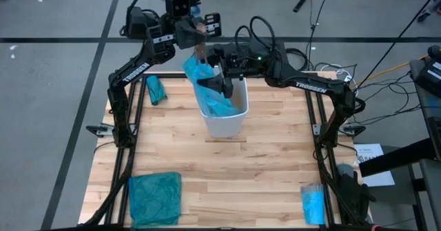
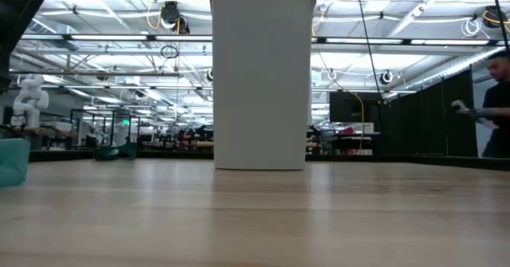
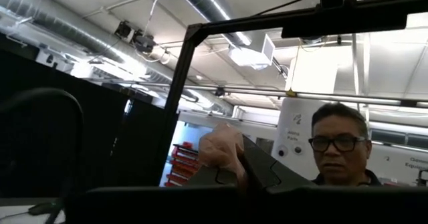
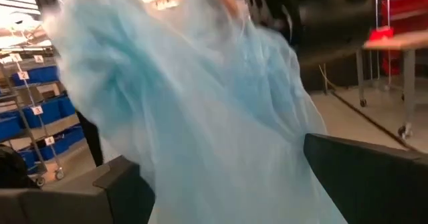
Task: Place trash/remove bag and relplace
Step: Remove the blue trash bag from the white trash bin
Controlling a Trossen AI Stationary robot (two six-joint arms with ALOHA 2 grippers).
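Note:
The light blue bag [image 1: 207, 86] hangs from my left gripper [image 1: 200, 41], which is shut on its top high above the white bin [image 1: 226, 124]. The bag's lower part sits in the bin. My right gripper [image 4: 234, 177] is open at the bag's middle, just over the bin's far rim. One finger [image 4: 114, 184] stands on each side of the plastic [image 4: 200, 103]. In the low view the bin [image 2: 261, 76] stands upright on the table. The trash does not show. My left gripper pinches the bag's bunched top [image 3: 221, 150] between its two fingers, several layers gathered together. It comes from the table's far left, well above the bin. The bag hangs below it, drawn long, with its lower end [image 1: 222, 108] inside the bin. My right gripper's open fingers flank the hanging bag; I cannot tell whether they touch it.
A darker teal bag [image 1: 155, 196] lies at the table's near left and a small teal bundle [image 1: 155, 89] at the far left. A bright blue roll [image 1: 313, 203] lies at the near right. A person [image 3: 341, 147] stands beyond the table.

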